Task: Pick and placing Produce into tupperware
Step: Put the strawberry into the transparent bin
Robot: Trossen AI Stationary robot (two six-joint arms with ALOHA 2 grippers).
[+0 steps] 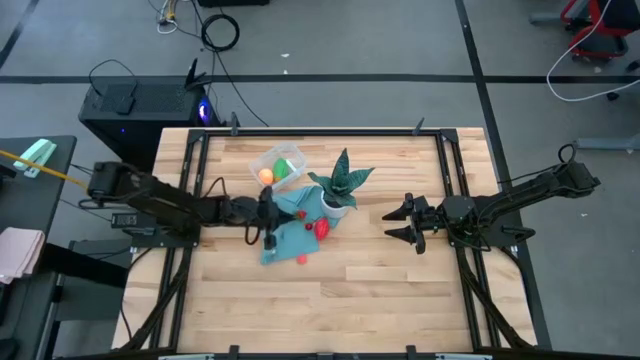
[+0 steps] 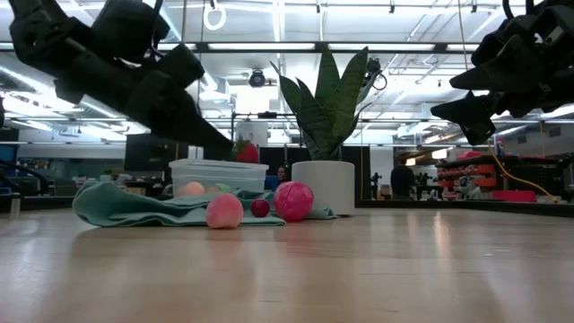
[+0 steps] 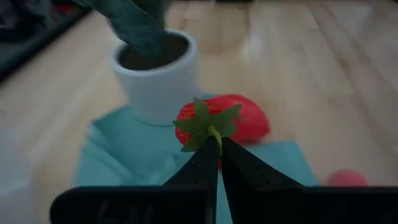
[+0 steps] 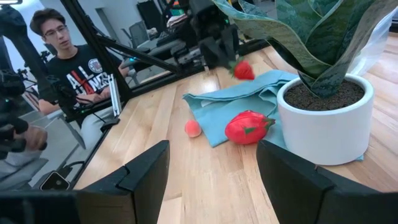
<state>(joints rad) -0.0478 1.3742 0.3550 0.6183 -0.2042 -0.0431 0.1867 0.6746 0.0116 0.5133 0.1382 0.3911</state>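
Observation:
My left gripper (image 3: pixel 219 142) is shut on a small red strawberry (image 3: pixel 189 117) over the teal cloth (image 1: pixel 288 228), beside the potted plant (image 1: pixel 340 185). In the right wrist view the strawberry (image 4: pixel 244 70) is in the air below that gripper. The clear tupperware (image 1: pixel 278 165) sits at the cloth's far side with an orange round (image 1: pixel 266 175) and a green round (image 1: pixel 285 168) inside. A larger red fruit (image 4: pixel 249 127) lies on the cloth's edge. A small pink piece (image 4: pixel 193 129) rests on the wood. My right gripper (image 1: pixel 405 222) is open, above the table to the right of the plant. My left gripper pinches the strawberry by its green stem (image 3: pixel 214 132) between the two fingertips (image 3: pixel 239 163). The fingers come from the table's left, slanting down. The strawberry is lifted clear of the cloth and sits just beyond the fingertips, with its leafy top turned toward the wrist.
The plant's white pot (image 2: pixel 323 187) and tall leaves (image 2: pixel 327 99) stand close to the right of the held strawberry. In the low view a small dark red piece (image 2: pixel 260 208) lies between the pink piece (image 2: pixel 224 211) and the larger red fruit (image 2: pixel 293 200). A person sits beyond the table's left side (image 4: pixel 62 56).

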